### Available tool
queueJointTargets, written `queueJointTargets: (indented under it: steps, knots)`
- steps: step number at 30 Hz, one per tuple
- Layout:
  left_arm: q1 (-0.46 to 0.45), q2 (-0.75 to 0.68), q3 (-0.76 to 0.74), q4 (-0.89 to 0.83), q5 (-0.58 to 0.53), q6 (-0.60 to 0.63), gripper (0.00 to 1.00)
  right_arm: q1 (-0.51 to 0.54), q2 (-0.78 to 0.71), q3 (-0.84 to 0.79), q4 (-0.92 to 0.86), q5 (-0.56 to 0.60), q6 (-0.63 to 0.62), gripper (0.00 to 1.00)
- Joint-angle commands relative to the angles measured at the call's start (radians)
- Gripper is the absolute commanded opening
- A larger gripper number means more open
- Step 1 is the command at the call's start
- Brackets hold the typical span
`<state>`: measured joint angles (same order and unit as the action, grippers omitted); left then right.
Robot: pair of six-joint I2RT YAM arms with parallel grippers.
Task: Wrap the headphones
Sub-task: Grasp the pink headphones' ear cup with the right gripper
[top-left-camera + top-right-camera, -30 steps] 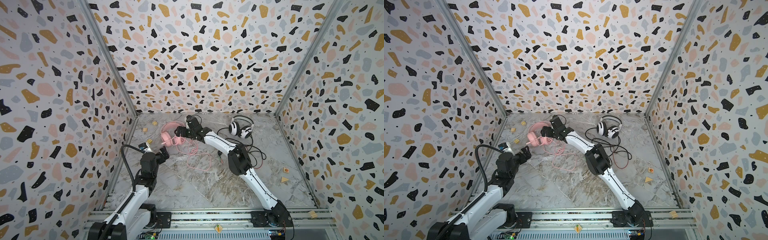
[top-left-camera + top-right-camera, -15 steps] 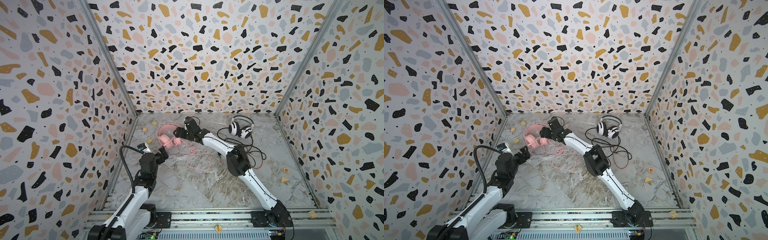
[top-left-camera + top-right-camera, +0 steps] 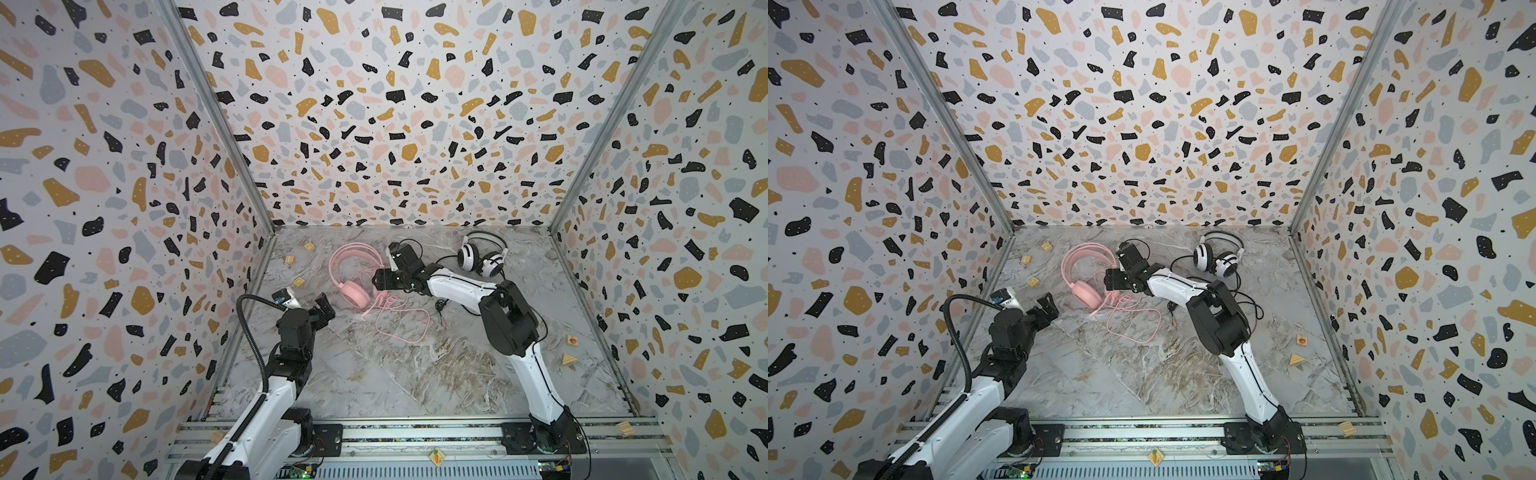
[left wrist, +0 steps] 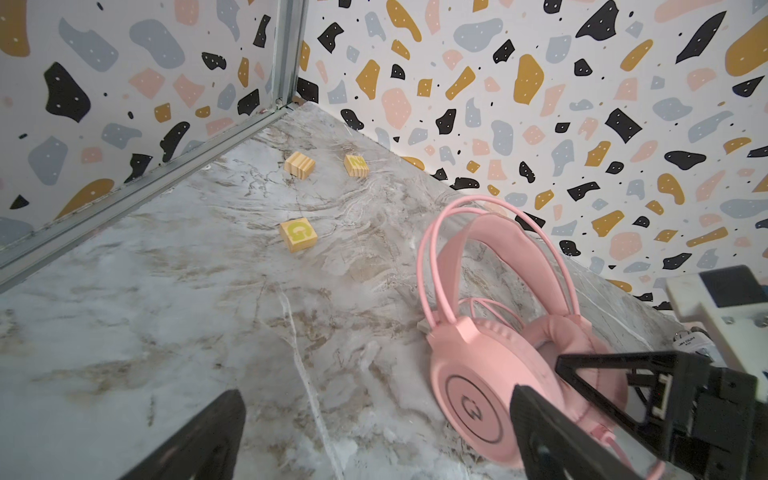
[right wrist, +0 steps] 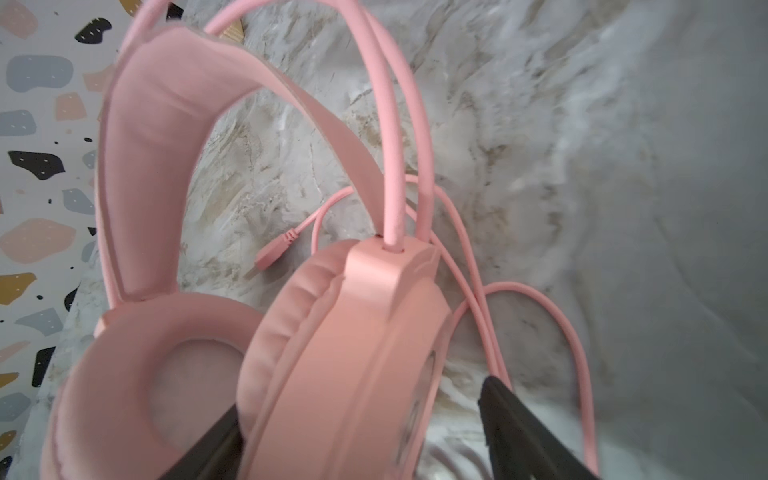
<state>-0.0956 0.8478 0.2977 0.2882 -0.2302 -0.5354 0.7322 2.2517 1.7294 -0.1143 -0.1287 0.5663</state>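
The pink headphones [image 3: 353, 291] [image 3: 1086, 293] lie at the back left of the marble floor, with their pink cord [image 3: 399, 324] in loose loops in front. My right gripper [image 3: 377, 286] [image 5: 361, 399] straddles one pink earcup [image 5: 353, 332]. One finger rests against the ear pad and a strip of floor shows between the other finger and the cup, so it is open. The white-and-black headphones [image 3: 468, 256] [image 3: 1203, 255] sit at the back right with their black cord behind my right arm. My left gripper [image 3: 309, 305] [image 4: 376, 395] hovers open and empty, left of the pink earcup [image 4: 478, 386].
Small wooden blocks lie near the left wall [image 3: 298, 282] [image 4: 298, 234] and near the right wall [image 3: 572, 340]. Patterned walls close in the floor on three sides. A metal rail [image 3: 415, 434] runs along the front edge.
My right gripper's jaws have narrowed round the pink earcup, and the pink headset has shifted a little with it. My left arm has not moved.
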Motion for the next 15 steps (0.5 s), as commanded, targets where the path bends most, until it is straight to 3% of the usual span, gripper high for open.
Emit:
queueJointTargets:
  steps: [1,3,7,15]
  knots:
    - [0.004,0.004,-0.018,0.035,-0.019,0.006,1.0,-0.019,-0.031,-0.078,0.049,-0.013,-0.055,0.73]
    - [0.004,0.015,-0.016,0.039,-0.007,0.007,1.0,-0.016,-0.023,-0.072,0.059,-0.017,-0.068,0.7]
    - [0.004,0.033,-0.018,0.044,-0.016,0.012,1.0,-0.005,0.002,-0.028,0.024,0.003,-0.086,0.48]
    - [0.004,0.031,-0.028,0.071,0.02,0.01,1.0,0.001,-0.129,-0.176,0.108,0.067,-0.13,0.39]
